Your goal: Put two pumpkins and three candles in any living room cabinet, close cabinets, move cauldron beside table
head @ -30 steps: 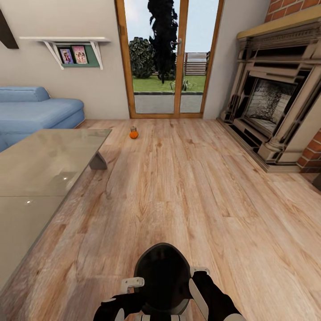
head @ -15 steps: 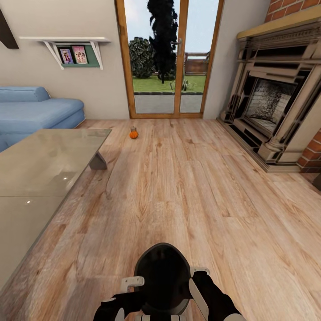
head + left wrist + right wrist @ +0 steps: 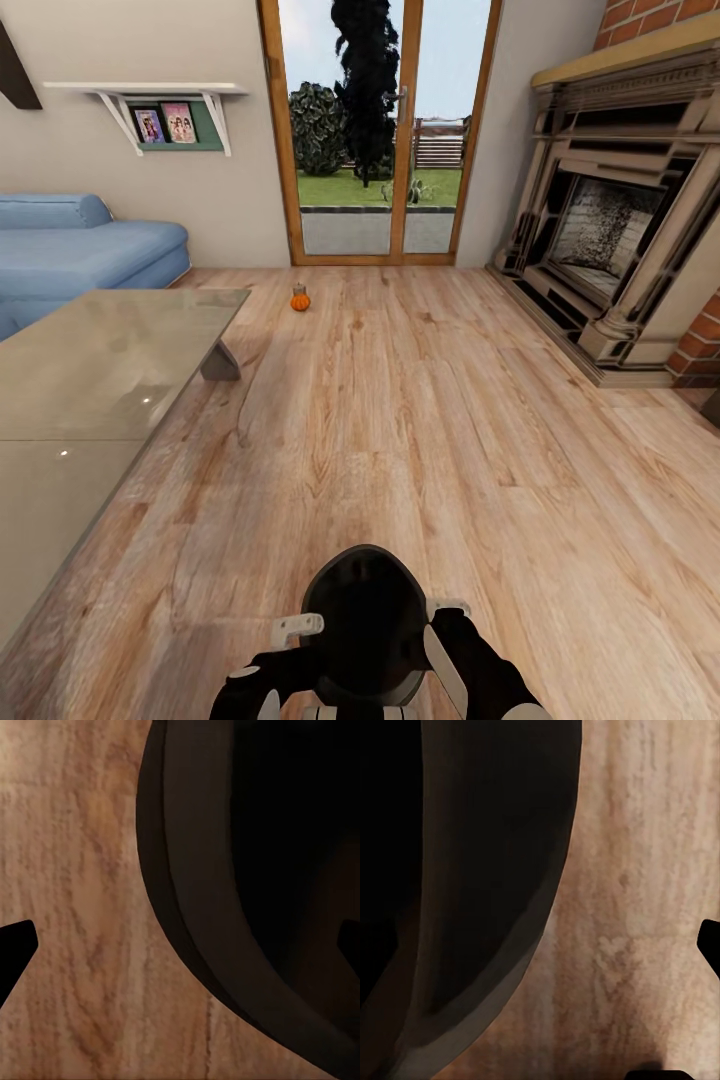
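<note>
Nothing has shifted: small orange ribbed pumpkin [image 3: 300, 299] stays on the floor at upper centre, unfetched. Whether either pincer is apart, I cannot tell.

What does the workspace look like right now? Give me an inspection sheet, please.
Surface: wooden floor.
Job's things: pumpkin on the floor near the glass door; black cauldron between both arms; table at left.
Clutter: nothing seen.
Hands: left hand open, astride the cauldron's wall; right hand beside the cauldron, state unclear.
Cables: nothing seen.
Surroundings: blue sofa, fireplace, wall shelf.
</note>
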